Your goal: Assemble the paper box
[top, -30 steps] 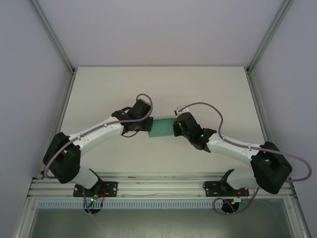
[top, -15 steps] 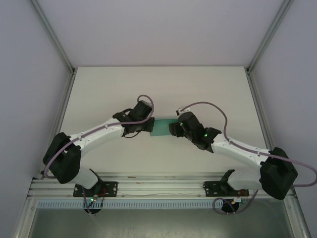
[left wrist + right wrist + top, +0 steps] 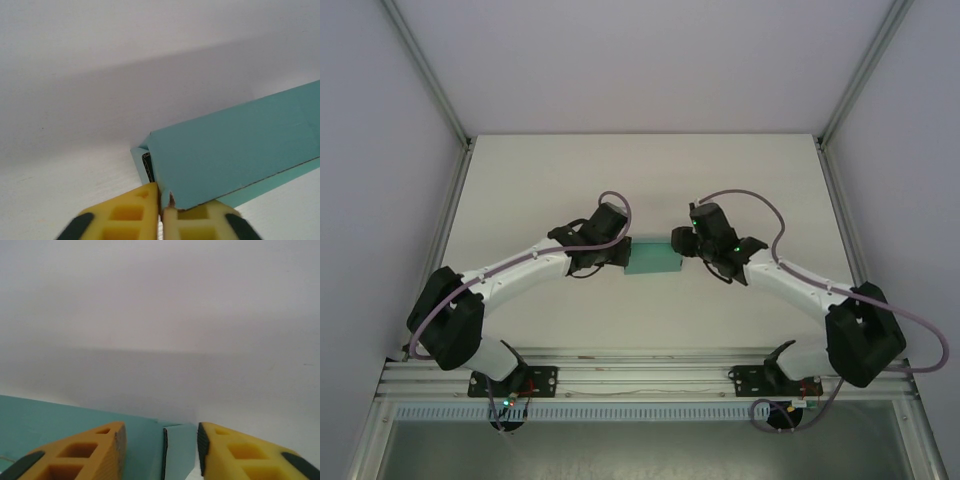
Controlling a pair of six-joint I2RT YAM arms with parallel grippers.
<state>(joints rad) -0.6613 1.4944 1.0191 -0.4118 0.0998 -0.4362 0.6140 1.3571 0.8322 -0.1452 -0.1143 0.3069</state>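
Close up, left claw [image 3: 161,201] pinches paper box [image 3: 230,160].

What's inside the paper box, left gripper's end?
The paper box shows a narrow dark slot by the left gripper; its teal panels cover the rest, so contents can't be seen.

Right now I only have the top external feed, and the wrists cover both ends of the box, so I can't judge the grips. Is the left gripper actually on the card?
Observer: Yes. In the left wrist view the left gripper is pinched shut on a corner of the paper box.
Operator: And the right one?
Observer: The right gripper has its jaws apart, with a teal flap standing in the gap, not clamped.
Operator: Is the box closed up on the left side?
Observer: No, the open end beside the left fingers shows a dark hollow.
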